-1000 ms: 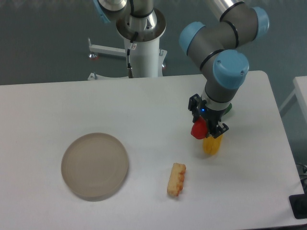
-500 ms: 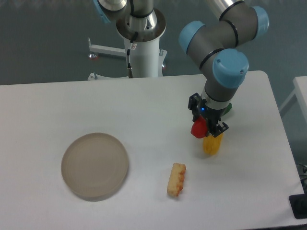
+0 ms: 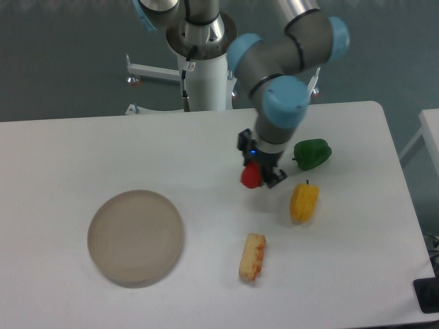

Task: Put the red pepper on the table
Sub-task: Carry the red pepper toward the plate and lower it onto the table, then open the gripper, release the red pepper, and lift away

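The small glossy red pepper (image 3: 251, 177) is held between the fingers of my gripper (image 3: 259, 174), which is shut on it above the white table (image 3: 137, 151), right of centre. Whether the pepper touches the tabletop I cannot tell. The arm's blue wrist joint sits just above the gripper, which hides part of the pepper's top.
A green pepper (image 3: 312, 153) lies to the right of the gripper and a yellow pepper (image 3: 304, 201) to the lower right. A yellow-orange corn-like piece (image 3: 252, 256) lies near the front. A round beige-grey plate (image 3: 136, 237) sits at the left. The robot's base column (image 3: 204, 68) stands behind.
My gripper has moved left and slightly back with the red pepper, away from the yellow pepper. The green pepper, hidden behind the arm before, now shows.
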